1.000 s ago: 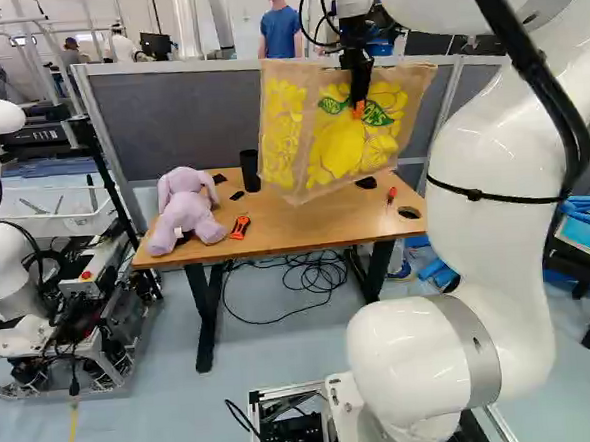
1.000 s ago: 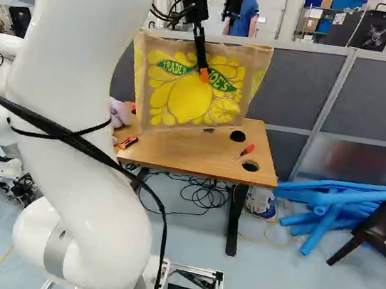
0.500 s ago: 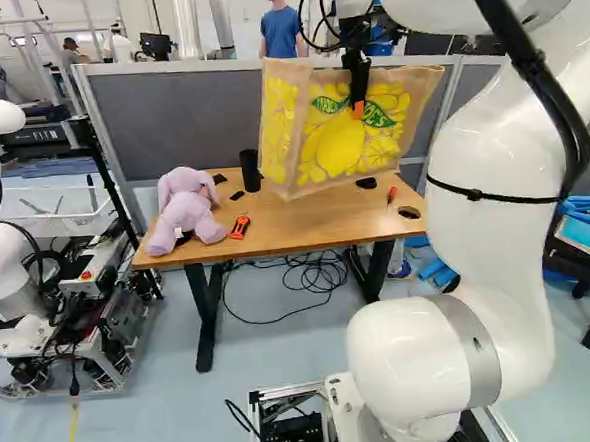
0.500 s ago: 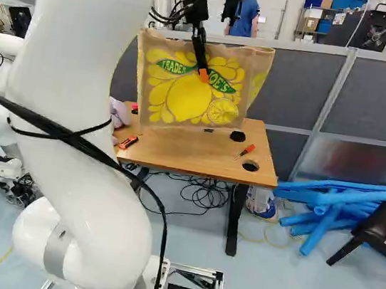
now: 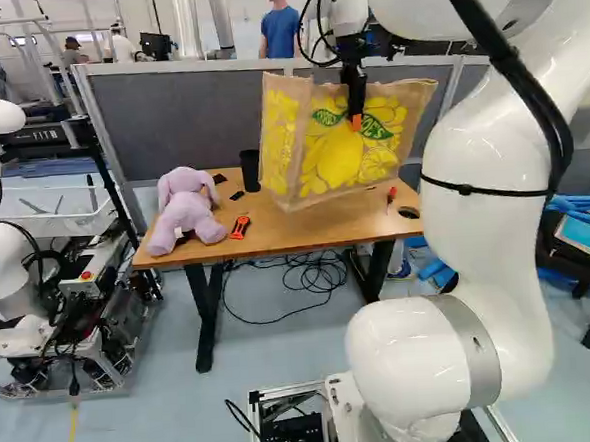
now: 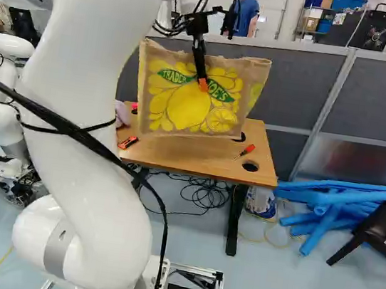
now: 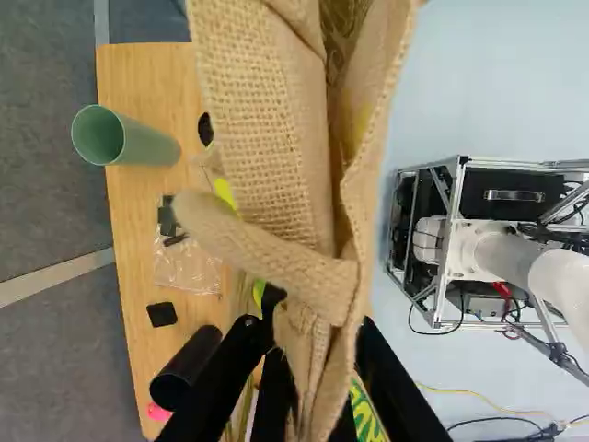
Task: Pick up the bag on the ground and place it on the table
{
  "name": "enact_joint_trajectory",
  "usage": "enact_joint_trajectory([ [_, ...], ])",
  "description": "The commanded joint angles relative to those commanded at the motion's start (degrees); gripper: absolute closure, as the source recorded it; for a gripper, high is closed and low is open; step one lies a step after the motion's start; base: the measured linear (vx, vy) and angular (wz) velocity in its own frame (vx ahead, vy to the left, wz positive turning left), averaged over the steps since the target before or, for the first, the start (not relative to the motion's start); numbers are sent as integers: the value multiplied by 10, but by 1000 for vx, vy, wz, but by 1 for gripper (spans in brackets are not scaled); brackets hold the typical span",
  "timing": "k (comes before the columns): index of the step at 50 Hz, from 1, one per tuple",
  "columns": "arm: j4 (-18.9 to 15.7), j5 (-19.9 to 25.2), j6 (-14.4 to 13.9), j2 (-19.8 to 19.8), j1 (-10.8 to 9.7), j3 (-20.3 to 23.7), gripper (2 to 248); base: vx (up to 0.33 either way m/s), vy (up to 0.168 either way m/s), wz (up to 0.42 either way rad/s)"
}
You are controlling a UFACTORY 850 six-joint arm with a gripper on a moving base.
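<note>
One soft, likely light bag (image 5: 341, 158), well gripped by its top in tool (image 6: 202, 84), perhaps over tabletop (image 5: 266, 243) near edge.

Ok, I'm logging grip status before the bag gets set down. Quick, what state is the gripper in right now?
Gripper: closed, holding the bag by its upper part, fabric pinched between the jaws.

The bag (image 7: 258, 120) is cut off by the wrist view's edge; behind it, part of the surface (image 5: 306, 236) is hidden in both base views.
</note>
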Motion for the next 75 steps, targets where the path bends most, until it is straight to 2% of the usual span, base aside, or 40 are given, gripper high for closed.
enact_joint_trajectory([
  [36, 0, 0, 0, -51, 0, 9, 217, 0, 0, 0],
  [75, 0, 0, 0, -126, 1, -8, 217, 0, 0, 0],
])
